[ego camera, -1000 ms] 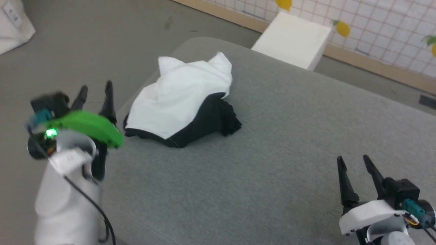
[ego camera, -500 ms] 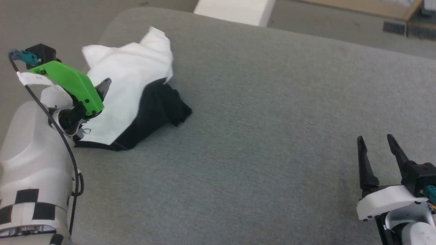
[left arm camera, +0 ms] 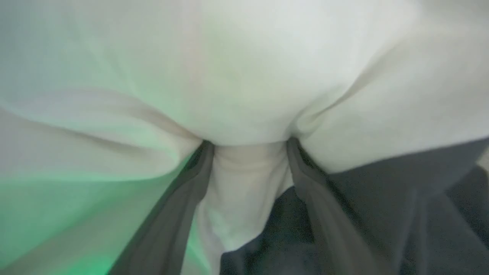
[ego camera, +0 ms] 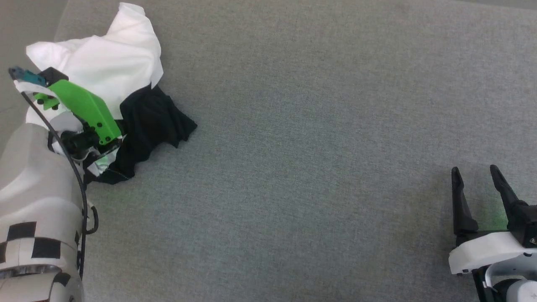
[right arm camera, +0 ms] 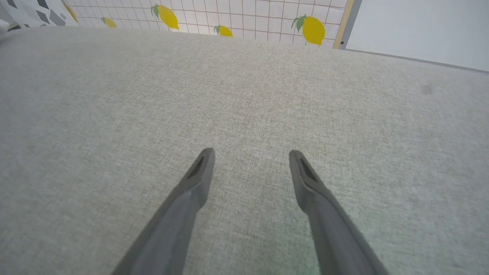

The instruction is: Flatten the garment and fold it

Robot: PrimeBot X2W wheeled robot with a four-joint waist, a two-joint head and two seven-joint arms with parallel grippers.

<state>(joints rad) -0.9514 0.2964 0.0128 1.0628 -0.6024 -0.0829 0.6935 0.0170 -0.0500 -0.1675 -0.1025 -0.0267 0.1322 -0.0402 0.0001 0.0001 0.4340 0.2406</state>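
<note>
The garment (ego camera: 100, 63) lies crumpled at the far left of the grey cushion (ego camera: 314, 126), white body on top and black sleeve fabric (ego camera: 151, 121) bunched at its right. My left arm's green wrist mount (ego camera: 84, 107) sits over the garment's near edge and hides the fingers. In the left wrist view my left gripper (left arm camera: 250, 147) is open, its tips pressed into the white cloth (left arm camera: 244, 68), with a fold bulging between them. My right gripper (ego camera: 476, 178) stands open at the lower right over bare cushion, its fingers (right arm camera: 198, 179) empty and far from the garment.
The cushion's left edge runs just beside the garment, with floor (ego camera: 25, 25) beyond it. In the right wrist view a tiled wall with lemon prints (right arm camera: 244, 19) and a white panel (right arm camera: 420, 26) stand past the cushion's far edge.
The head camera has tipped down and turned, shifting the whole picture. My left gripper has gone from beside the garment down into its white cloth. The right gripper has stayed open but moved sideways and down.
</note>
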